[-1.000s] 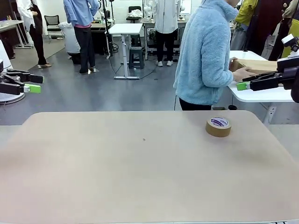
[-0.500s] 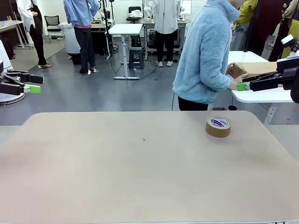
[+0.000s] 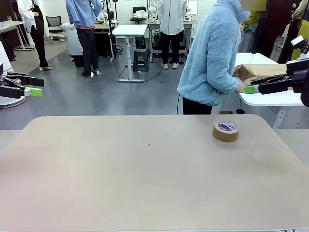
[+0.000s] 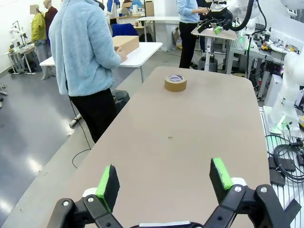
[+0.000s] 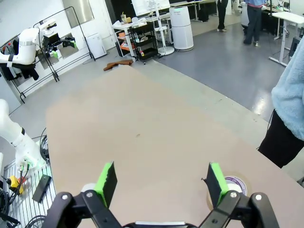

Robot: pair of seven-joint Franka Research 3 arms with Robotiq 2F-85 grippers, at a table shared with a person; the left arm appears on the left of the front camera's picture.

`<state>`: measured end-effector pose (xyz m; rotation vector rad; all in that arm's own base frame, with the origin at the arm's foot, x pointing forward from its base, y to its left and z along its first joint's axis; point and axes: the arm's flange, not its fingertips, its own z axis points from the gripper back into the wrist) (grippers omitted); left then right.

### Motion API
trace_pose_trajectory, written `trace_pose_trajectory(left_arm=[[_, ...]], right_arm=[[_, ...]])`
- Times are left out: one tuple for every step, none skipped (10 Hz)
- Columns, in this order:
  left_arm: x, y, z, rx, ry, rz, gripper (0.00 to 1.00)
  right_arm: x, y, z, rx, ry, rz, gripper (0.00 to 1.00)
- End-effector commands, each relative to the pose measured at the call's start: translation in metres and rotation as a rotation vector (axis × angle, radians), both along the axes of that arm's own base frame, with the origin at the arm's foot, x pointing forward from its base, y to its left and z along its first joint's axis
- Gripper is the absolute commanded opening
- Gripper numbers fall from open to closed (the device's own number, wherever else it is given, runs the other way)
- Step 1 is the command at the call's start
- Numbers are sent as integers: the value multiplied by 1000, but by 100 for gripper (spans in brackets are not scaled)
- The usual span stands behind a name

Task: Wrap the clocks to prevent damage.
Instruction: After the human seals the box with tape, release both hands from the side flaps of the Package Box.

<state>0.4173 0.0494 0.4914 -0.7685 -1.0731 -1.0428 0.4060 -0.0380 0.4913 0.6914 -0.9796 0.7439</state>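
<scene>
The tape roll [image 3: 226,131] lies flat on the counter [image 3: 145,179], near its far right corner, with nothing touching it. In the left wrist view the roll [image 4: 175,82] sits far ahead of the left pincer [image 4: 165,176], and in the right wrist view it [image 5: 233,186] lies partly hidden behind that pincer's right-hand finger.

Left of the roll, well apart and off the counter's left edge, the left pincer [image 3: 32,86] hangs in the air, its green-padded fingers spread wide. The right pincer [image 3: 251,85] hangs above and to the right of the roll, beyond the counter's far edge, also spread wide with nothing between the pads [image 5: 213,182].

Behind the roll, past the counter's far edge, a person [image 3: 212,58] in a light blue fleece faces a white side table [image 3: 275,98] and has a hand on a cardboard box [image 3: 263,71] there. The wrapped clocks cannot be made out anywhere on the counter.
</scene>
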Motion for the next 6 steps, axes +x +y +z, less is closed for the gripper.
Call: trace_pose_trajectory(left_arm=[[0, 2, 1, -12, -1, -3, 100], [0, 2, 1, -12, -1, -3, 100], [0, 2, 1, -12, -1, -3, 100], [0, 2, 1, -12, -1, -3, 100], [0, 2, 1, -12, -1, -3, 100], [0, 2, 1, -12, -1, -3, 100]], right_arm=[[1, -2, -2, -4, 5, 9, 100], [1, -2, -2, -4, 5, 9, 100], [1, -2, -2, -4, 5, 9, 100], [1, -2, -2, -4, 5, 9, 100], [1, -2, -2, -4, 5, 9, 100], [1, -2, -2, -4, 5, 9, 100]])
